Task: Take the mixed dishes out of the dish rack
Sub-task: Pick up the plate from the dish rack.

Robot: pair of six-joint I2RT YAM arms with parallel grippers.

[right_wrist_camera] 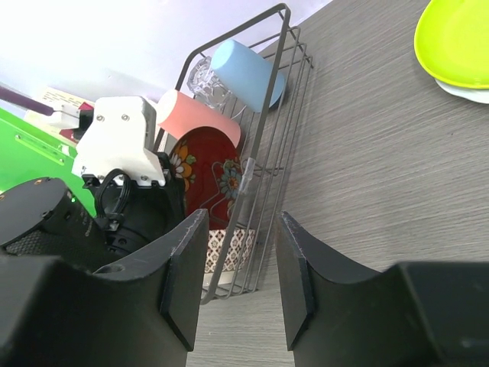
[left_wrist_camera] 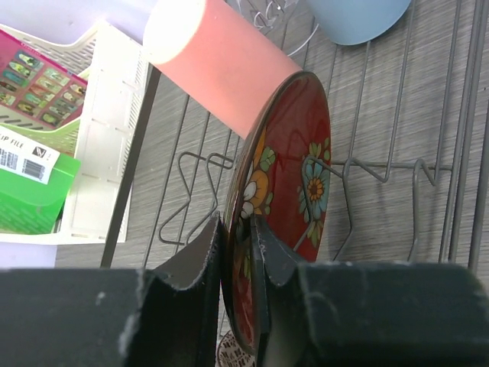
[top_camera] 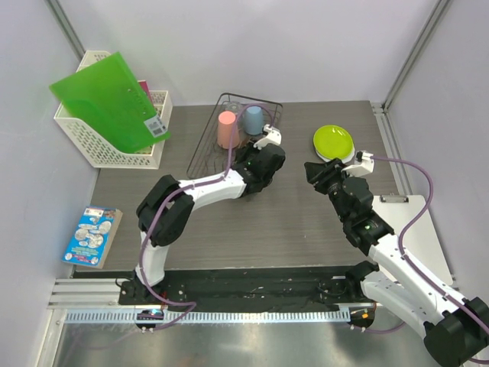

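The black wire dish rack (top_camera: 252, 98) stands at the back middle of the table. In it are a pink cup (left_wrist_camera: 221, 65), a light blue cup (left_wrist_camera: 355, 19), an upright red patterned plate (left_wrist_camera: 294, 153) and a patterned bowl (right_wrist_camera: 229, 245) at its near end. My left gripper (left_wrist_camera: 237, 223) reaches into the rack, one finger on each face of the red plate's rim, shut on it. A yellow-green plate (top_camera: 333, 141) lies on a pale plate (right_wrist_camera: 466, 92) on the table right of the rack. My right gripper (right_wrist_camera: 243, 229) hovers open near these plates, holding nothing.
A white lattice basket (top_camera: 107, 145) with a green folder (top_camera: 111, 99) sits at the back left. A blue booklet (top_camera: 92, 235) lies at the left edge. A white clipboard (top_camera: 416, 222) lies under the right arm. A clear glass (right_wrist_camera: 202, 76) stands in the rack's far end.
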